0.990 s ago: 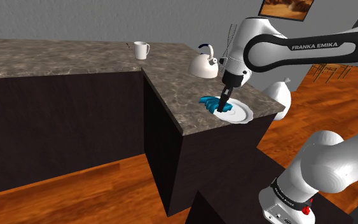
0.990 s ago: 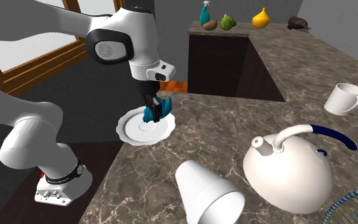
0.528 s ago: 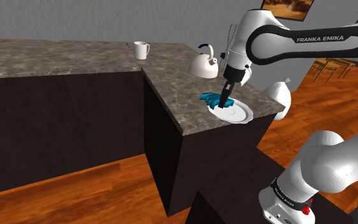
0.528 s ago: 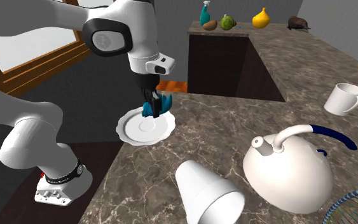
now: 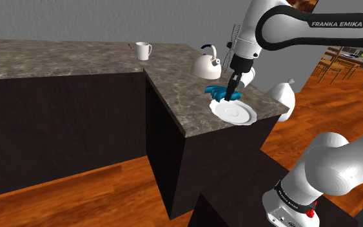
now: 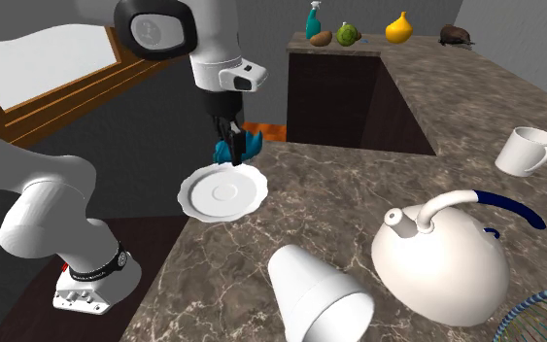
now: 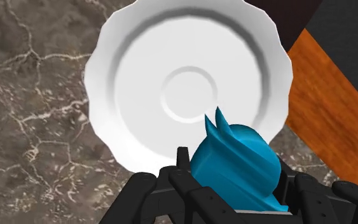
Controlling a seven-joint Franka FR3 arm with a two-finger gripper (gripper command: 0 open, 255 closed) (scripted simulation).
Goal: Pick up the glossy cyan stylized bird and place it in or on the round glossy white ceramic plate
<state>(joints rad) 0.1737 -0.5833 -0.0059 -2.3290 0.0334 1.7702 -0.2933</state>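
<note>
The glossy cyan bird point(image 5: 220, 92) hangs in the air over the far edge of the round white plate point(image 5: 236, 113), which lies near the corner of the brown marbled counter. My gripper point(image 5: 230, 91) is shut on the bird, coming down from above. In the second exterior view the bird point(image 6: 242, 148) is clasped by the gripper point(image 6: 230, 144) just beyond the plate point(image 6: 221, 192). The wrist view has the bird point(image 7: 238, 167) between the black fingers of the gripper point(image 7: 234, 168), with the bare scalloped plate point(image 7: 184, 57) below it.
A white kettle point(image 6: 441, 264) with a dark handle, a toppled white cup point(image 6: 318, 291) and a white mug point(image 6: 526, 151) stand on the counter point(image 6: 358, 185). A spray bottle point(image 6: 314, 19) and fruit sit on the far counter. The counter edge drops to wooden floor beside the plate.
The arm has risen, carrying the bird up from just above the plate to well above its far edge. The plate has not moved.
</note>
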